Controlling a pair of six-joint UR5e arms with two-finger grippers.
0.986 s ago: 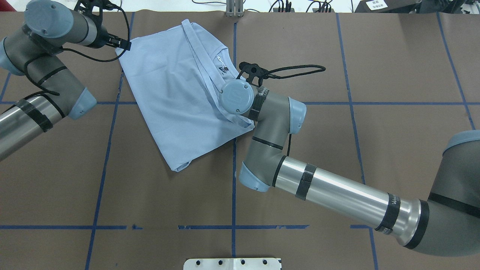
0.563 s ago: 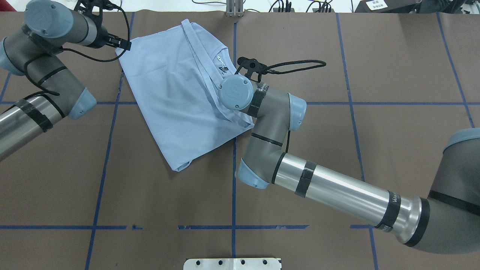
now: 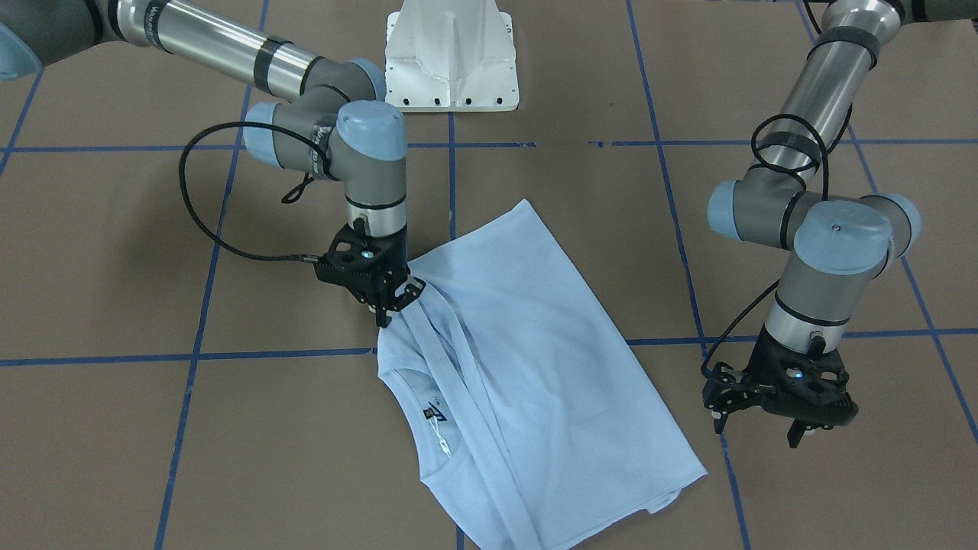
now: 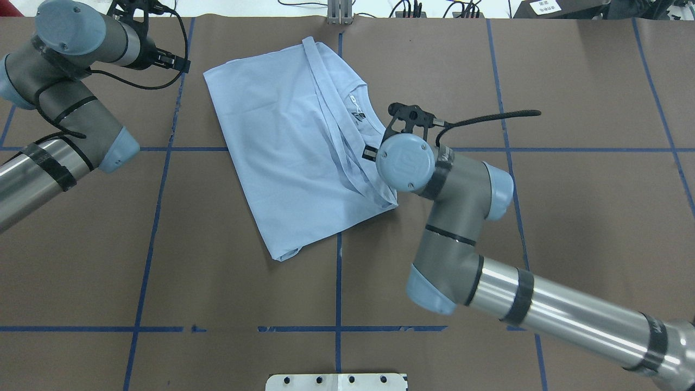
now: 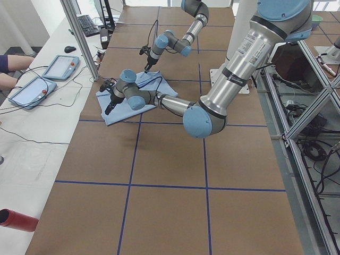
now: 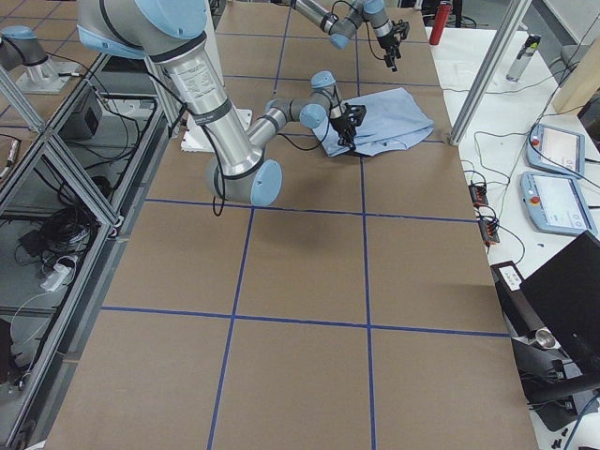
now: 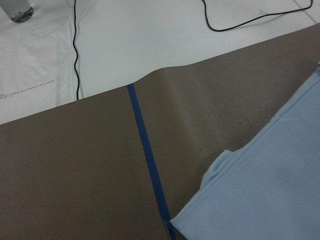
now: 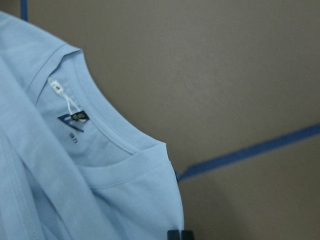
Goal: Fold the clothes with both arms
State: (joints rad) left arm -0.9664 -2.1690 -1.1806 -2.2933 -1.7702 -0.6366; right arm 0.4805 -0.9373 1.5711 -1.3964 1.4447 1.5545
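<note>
Cloth of the T-shirt is being pinched by the right hand; the left hand is being held spread wide, empty. Slow, gentle pulling is needed.

Robotics laboratory test cell. Identifying features:
- left arm and right arm, industrial jointed type, externally cabled, reaching over one counter beside a white pedestal base with bolt holes;
- counter surface under brown sheet, divided into squares by blue tape;
- aluminium frame posts at the cell edge;
- touchscreen pendants with red buttons on a white side counter, with keyboard and mouse;
- loose cables on the floor beside the framing.
</note>
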